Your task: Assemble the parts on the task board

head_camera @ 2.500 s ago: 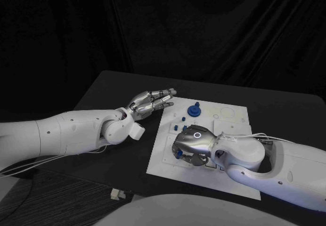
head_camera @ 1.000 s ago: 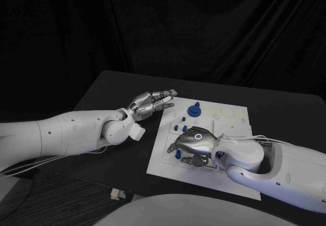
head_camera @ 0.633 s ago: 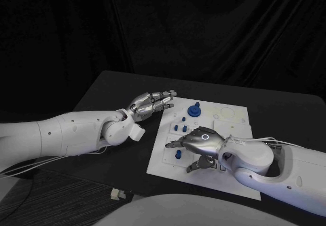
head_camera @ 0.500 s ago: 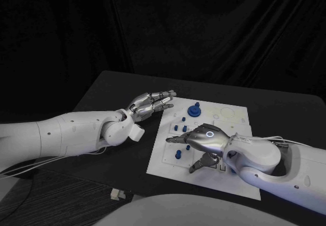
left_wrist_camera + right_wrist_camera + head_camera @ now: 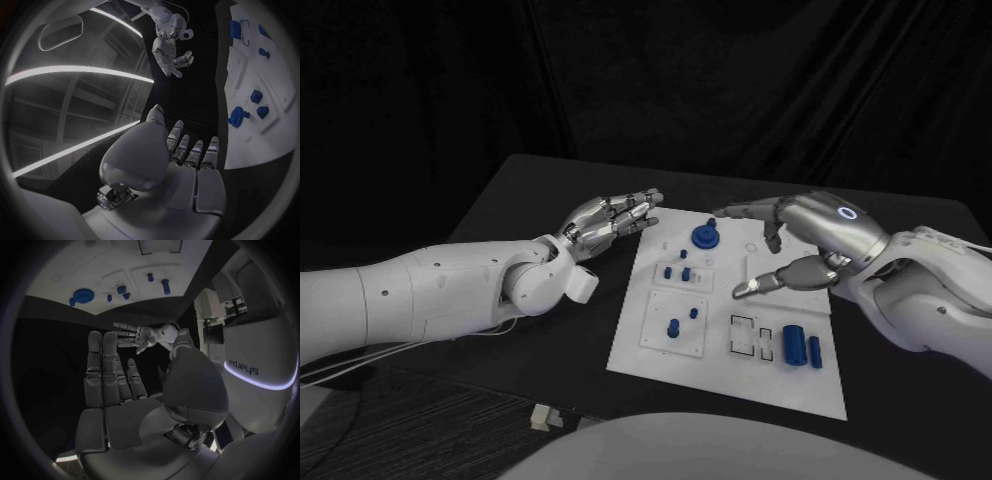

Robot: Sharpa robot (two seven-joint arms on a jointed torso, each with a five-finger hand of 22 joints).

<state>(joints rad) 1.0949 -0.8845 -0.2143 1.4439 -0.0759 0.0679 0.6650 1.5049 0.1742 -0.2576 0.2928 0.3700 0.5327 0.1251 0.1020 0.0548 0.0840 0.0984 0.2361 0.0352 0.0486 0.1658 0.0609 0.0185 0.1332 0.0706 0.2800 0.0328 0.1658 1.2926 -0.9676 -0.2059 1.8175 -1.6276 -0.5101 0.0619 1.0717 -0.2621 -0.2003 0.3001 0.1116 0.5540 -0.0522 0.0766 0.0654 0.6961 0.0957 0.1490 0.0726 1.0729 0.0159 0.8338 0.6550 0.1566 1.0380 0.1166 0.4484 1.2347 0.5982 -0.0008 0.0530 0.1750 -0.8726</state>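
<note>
- While both hands hang above the black table (image 5: pixel 531 185), nothing lies between them and the task board (image 5: pixel 733 380); the board sits flat in the middle of the table, its near part holding blue pegs and cylinders.
- Left hand (image 5: pixel 606 220) is just beside the board's far left corner, fingers stretched out and apart, grasping nothing; its wrist view shows the palm (image 5: pixel 187 185) bare.
- Right hand (image 5: pixel 805 240) hovers over the board's far right part, fingers spread and released, with nothing in it; its wrist view shows the flat, bare palm (image 5: pixel 122 415).
- On the board, a round blue part with a knob (image 5: pixel 705 236) stands near the far edge, between the two hands.
- Small blue pegs (image 5: pixel 678 272) stand in a recessed panel just nearer than it.
- Another blue peg piece (image 5: pixel 675 327) sits in the panel nearer the robot.
- Two blue cylinders (image 5: pixel 800 343) lie side by side at the board's right, next to rectangular cut-outs (image 5: pixel 750 334).
- Part of the board's far right is covered by the right hand, and the faint outlines there are hard to make out.
</note>
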